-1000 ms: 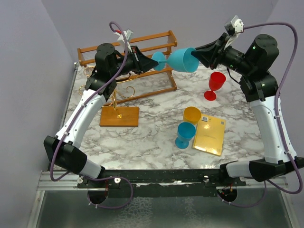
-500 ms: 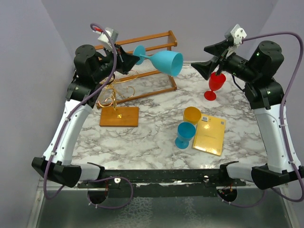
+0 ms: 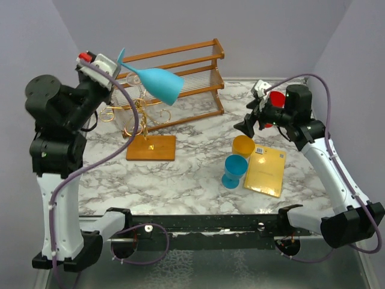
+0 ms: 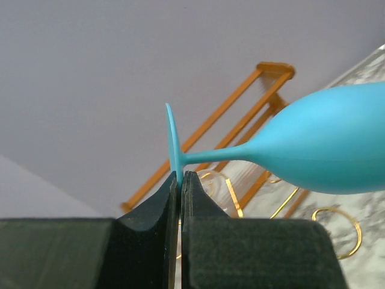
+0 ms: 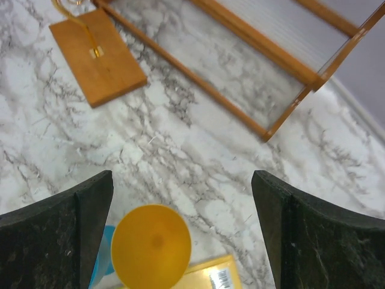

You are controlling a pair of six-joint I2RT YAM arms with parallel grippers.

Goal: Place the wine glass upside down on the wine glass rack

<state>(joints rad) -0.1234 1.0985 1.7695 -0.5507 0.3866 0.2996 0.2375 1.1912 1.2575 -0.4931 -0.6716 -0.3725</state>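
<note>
The light blue wine glass (image 3: 157, 82) hangs tilted in the air, foot up-left and bowl down-right, above the gold wire wine glass rack (image 3: 141, 114) on its wooden base (image 3: 151, 147). My left gripper (image 3: 115, 65) is shut on the rim of the glass's thin foot. In the left wrist view the fingertips (image 4: 179, 178) pinch that foot disc, with stem and bowl (image 4: 337, 144) running off to the right. My right gripper (image 3: 248, 123) stands open and empty over the marble, away from the glass. In the right wrist view its fingers (image 5: 78, 223) stand wide apart above a yellow cup (image 5: 151, 244).
A two-tier wooden slatted shelf (image 3: 180, 78) stands at the back behind the rack. A yellow cup (image 3: 243, 146), a blue goblet (image 3: 234, 170) and a yellow envelope (image 3: 266, 170) sit front right. A red goblet (image 3: 277, 98) is partly hidden behind my right arm.
My right gripper let go of the glass bowl, opened wide and dropped almost straight down. My left arm swung the glass up and left, held by its foot.
</note>
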